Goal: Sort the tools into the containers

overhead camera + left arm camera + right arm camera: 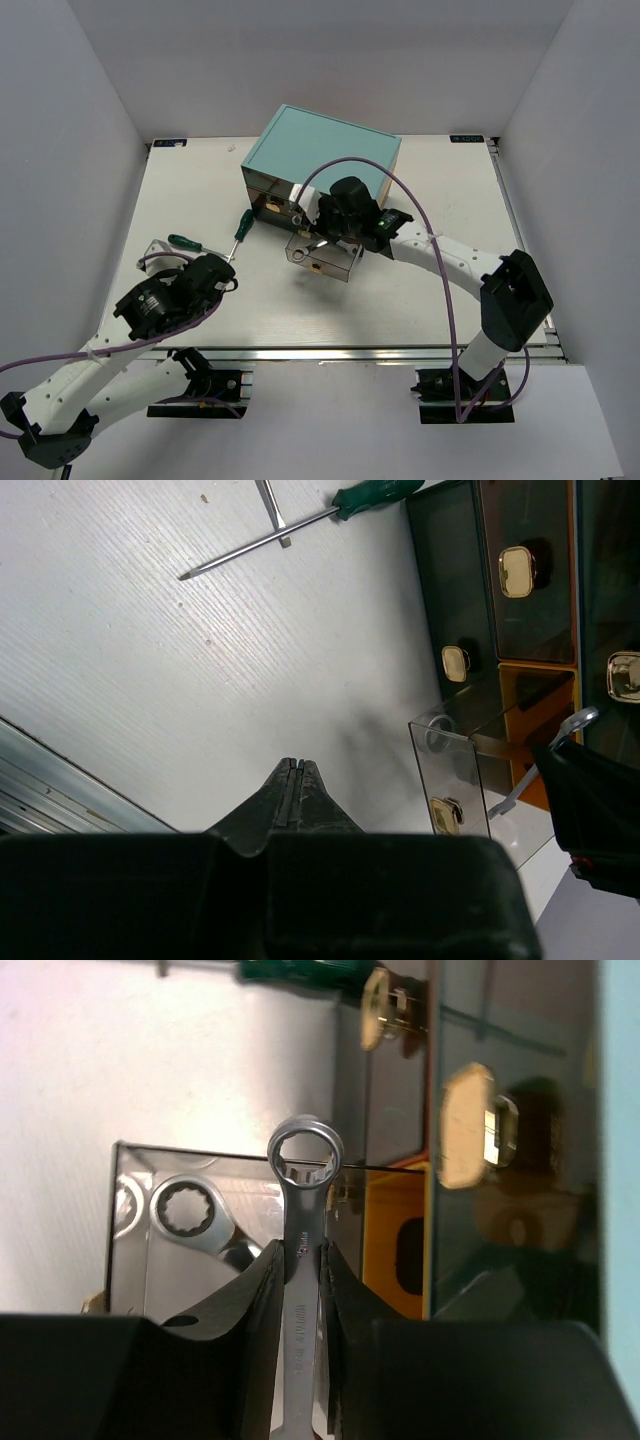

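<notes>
My right gripper (300, 1252) is shut on a silver wrench (304, 1175), holding it ring end first over the pulled-out clear drawer (128, 1175). A second silver wrench (188, 1218) lies inside that drawer. In the top view the right gripper (318, 235) hangs over the drawer (345, 268) in front of the teal chest (325, 150). Two green-handled screwdrivers (243, 224) (185, 242) lie on the table left of the chest. My left gripper (228, 272) is shut and empty, near them; its fingertips (290, 770) are pressed together. The yellow-and-black screwdriver is out of view.
The chest's other clear drawers with gold handles (520, 570) are closed. The orange slot (395, 1250) of the pulled-out drawer stands open. White walls enclose the table on three sides. The table's metal front rail (350, 352) runs between the arm bases.
</notes>
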You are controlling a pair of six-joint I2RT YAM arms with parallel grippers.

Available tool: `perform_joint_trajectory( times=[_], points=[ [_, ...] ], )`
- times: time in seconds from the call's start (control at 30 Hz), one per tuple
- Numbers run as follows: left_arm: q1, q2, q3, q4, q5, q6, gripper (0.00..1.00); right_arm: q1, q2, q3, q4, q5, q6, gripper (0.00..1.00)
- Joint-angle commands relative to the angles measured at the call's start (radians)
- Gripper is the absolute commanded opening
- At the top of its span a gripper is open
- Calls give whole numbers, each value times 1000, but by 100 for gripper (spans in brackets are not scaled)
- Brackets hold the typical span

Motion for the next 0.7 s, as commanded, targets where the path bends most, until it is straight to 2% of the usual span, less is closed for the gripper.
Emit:
perform_joint_trajectory(
  times=[0.0,0.23,0.53,0.63,0.67],
  points=[
    [2,-16,-5,-21,-35,-19,0,3,-54,62,-58,-98,-156,6],
    [2,-20,-13,-15,-33,-24,0,9,-61,86,-219,-207,-446,6],
    [2,-20,-14,-11,-35,-22,0,26,-44,98,-327,-178,-707,9],
    [3,-17,-14,-1,-33,-21,0,26,-16,114,-353,-144,-744,24],
    [3,-16,-14,2,-33,-21,0,26,-12,118,-366,-140,-745,40]
  ],
)
